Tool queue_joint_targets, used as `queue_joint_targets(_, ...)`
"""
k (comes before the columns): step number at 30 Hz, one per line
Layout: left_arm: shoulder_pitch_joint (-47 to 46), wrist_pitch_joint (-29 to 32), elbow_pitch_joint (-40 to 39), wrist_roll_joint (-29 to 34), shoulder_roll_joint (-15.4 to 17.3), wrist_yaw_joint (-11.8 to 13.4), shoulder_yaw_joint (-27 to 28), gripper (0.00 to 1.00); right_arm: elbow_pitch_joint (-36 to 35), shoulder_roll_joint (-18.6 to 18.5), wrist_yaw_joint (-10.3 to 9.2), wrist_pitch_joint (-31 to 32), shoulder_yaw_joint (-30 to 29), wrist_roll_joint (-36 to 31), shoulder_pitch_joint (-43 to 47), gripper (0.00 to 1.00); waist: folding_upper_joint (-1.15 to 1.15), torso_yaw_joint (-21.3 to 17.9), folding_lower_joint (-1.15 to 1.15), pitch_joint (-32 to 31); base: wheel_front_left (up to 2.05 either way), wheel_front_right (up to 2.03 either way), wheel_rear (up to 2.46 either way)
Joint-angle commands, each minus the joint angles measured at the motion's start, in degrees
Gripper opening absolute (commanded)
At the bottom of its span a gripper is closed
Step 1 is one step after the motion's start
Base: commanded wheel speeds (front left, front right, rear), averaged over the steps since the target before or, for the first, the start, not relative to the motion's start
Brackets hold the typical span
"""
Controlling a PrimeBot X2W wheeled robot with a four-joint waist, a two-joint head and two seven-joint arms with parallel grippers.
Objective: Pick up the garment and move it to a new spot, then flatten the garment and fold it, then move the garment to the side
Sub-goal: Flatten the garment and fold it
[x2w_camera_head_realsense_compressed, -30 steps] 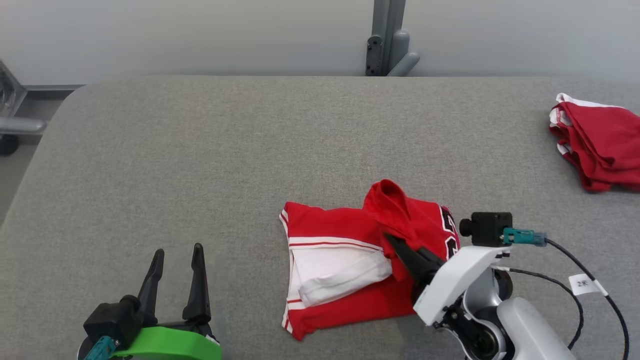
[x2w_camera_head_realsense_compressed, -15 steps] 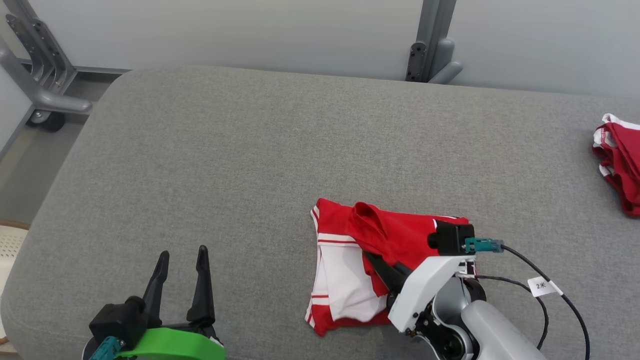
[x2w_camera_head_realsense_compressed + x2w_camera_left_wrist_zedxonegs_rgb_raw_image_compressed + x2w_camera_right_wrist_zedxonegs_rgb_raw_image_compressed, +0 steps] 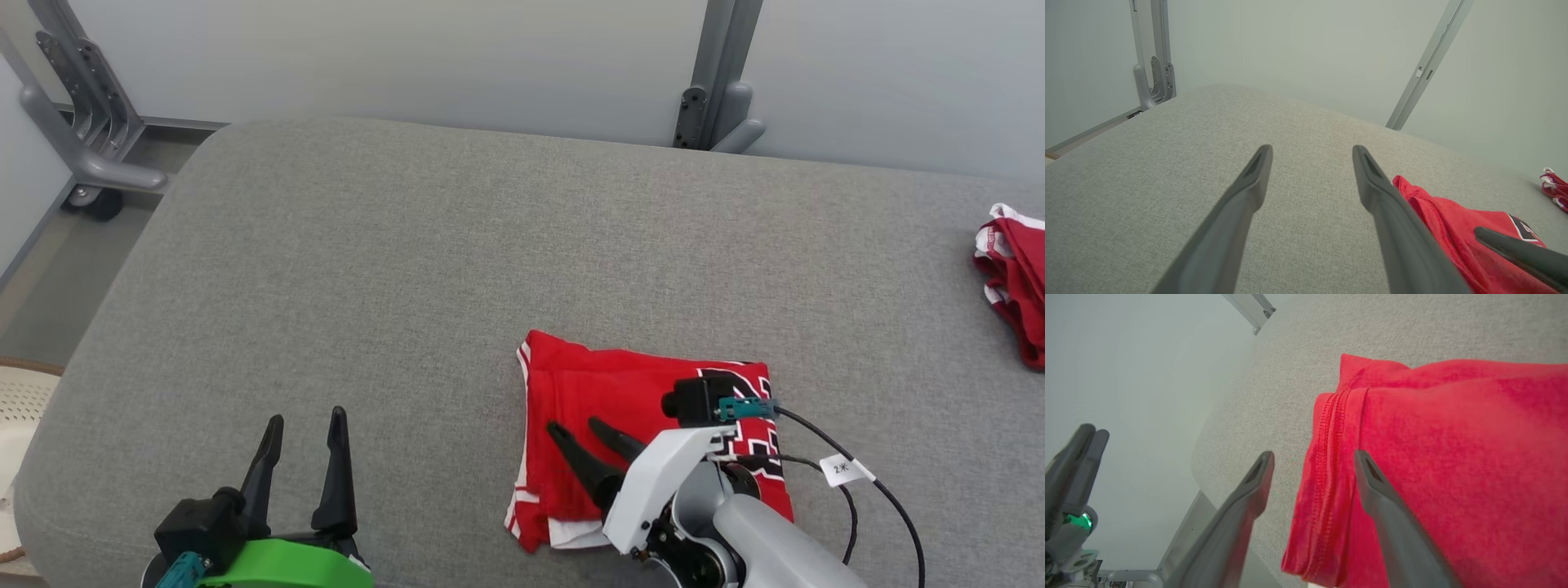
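The right gripper (image 3: 575, 425) has let go, fingers apart above the red-and-white jersey garment (image 3: 620, 384), whose flap now covers the white panel. It lies folded near the front edge of the grey fabric counter (image 3: 367, 269); folding looks finished. The left gripper (image 3: 306, 416) hangs open; bare counter stretches leftward for the sideways move.
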Motion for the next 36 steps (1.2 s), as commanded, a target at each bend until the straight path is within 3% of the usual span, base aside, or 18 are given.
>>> queue_joint_targets(1,0.4,-0.2,0.1,-0.3,0.0,-0.1,-0.1,1.00,0.0,0.0,0.01,-0.8,1.6,1.3,-1.0,1.00,0.39,0.0,0.00,-0.2,0.00,0.00,0.00)
queue_joint_targets(8,0.8,-0.1,0.0,-0.5,0.3,0.0,-0.4,1.00,-0.9,-0.1,0.01,-3.3,5.7,3.8,-2.3,1.00,0.39,-0.2,0.00,-0.7,0.00,0.00,0.00)
queue_joint_targets(14,1.3,-0.1,-0.7,-0.3,0.4,0.4,-0.4,1.00,1.6,-0.1,0.01,-9.6,3.7,-2.3,-4.2,1.00,0.39,-1.2,0.00,-0.9,0.00,0.00,0.00)
queue_joint_targets(24,1.3,-0.1,-1.2,0.7,-0.3,0.7,-1.8,1.00,2.9,-1.0,0.01,-16.7,-9.7,-14.7,-2.4,1.00,0.39,-4.4,0.00,-1.0,0.00,0.00,0.00)
queue_joint_targets(36,0.4,-0.1,0.2,0.8,-1.0,0.0,-1.3,1.00,-7.6,-0.3,0.00,-17.1,-24.6,-28.6,6.9,1.00,0.39,-7.7,0.00,-1.0,0.00,0.00,0.00)
